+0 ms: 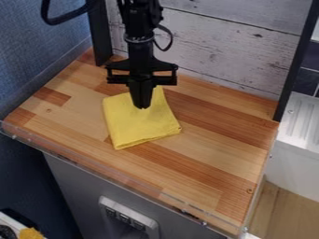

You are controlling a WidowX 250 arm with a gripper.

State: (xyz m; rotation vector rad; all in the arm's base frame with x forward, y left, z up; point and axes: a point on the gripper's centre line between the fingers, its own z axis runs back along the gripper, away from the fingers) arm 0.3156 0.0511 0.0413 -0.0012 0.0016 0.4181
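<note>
The black gripper (142, 107) hangs down from the top of the view over the upper part of a yellow cloth (140, 126), its fingers together. The folded cloth lies on the wooden counter (211, 154), left of the counter's middle, with one corner towards the front and another at the right. Part of the cloth's back edge is hidden behind the gripper. Whether the fingertips touch the cloth or hover just above it, I cannot tell.
A whitewashed plank wall (224, 51) stands behind the counter, with black posts at its back left and right. A clear rim (118, 175) runs along the front edge. A white ribbed surface (302, 121) is at the right.
</note>
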